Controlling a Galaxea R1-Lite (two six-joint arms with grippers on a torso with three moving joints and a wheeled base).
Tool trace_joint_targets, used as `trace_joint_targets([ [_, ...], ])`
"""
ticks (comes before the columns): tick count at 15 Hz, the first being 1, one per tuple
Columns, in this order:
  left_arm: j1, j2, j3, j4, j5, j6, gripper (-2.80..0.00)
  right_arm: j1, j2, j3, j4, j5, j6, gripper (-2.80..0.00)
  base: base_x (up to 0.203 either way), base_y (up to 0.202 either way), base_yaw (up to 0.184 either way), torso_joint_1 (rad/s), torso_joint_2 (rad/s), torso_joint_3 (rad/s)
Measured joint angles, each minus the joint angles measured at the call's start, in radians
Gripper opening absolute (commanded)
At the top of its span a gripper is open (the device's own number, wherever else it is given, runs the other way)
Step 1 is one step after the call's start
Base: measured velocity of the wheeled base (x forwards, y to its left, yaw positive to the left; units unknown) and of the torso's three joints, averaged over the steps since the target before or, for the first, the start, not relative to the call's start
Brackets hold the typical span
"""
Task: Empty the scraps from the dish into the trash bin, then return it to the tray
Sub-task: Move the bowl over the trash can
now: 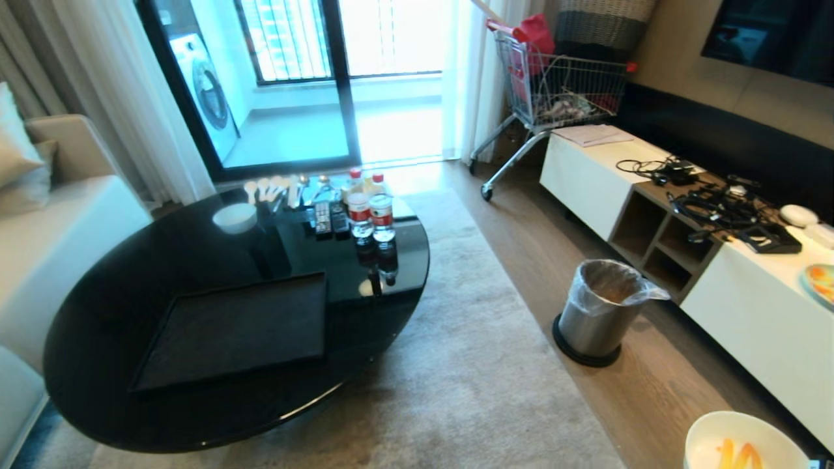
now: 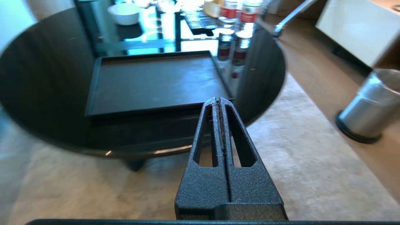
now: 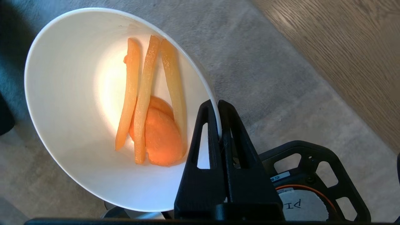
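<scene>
Table [image 1: 130,312]: we see a round, glossy black top standing on a pale rug [image 1: 469,365].
Far edge: a small white bowl [image 1: 235,217], white spoons [image 1: 270,189], two remotes [image 1: 330,217] and two red-labelled bottles [image 1: 370,215] stand together.
Left: a cream sofa [image 1: 52,221].
Right: a low white cabinet [image 1: 736,286] carries tangled cables [image 1: 717,205] and a blue-green plate [image 1: 821,281].
Behind: a shopping cart [image 1: 554,98] stands beside the glass door [image 1: 326,78].

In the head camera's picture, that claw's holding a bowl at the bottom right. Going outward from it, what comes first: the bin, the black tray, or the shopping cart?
1. Trash bin: on the floor just beyond the dish.
2. Tray: leftward, on the black table.
3. Shopping cart: far back, by the curtain.
</scene>
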Motion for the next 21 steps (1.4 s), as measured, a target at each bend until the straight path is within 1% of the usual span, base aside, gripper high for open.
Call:
trace_joint_targets([
  [13, 0.0, 0.0, 0.0, 0.001, 0.0, 0.0, -2.8, -0.014, -0.025, 0.032, -0.01, -0.003, -0.001, -2.8, 0.0, 0.01, -0.163, 0.001, 0.0, 0.004],
  [14, 0.0, 0.0, 0.0, 0.001, 0.0, 0.0, -2.8, -0.014, -0.024, 0.032, -0.012, -0.002, -0.002, -2.8, 0.005, 0.007, -0.106, 0.003, -0.01, 0.011],
  [21, 0.0, 0.0, 0.0, 0.0, 0.0, 0.0, -2.8, -0.012, -0.047, 0.039, -0.004, 0.002, 0.001, -2.8, 0.0, 0.0, 0.0, 0.0, 0.0, 0.0],
])
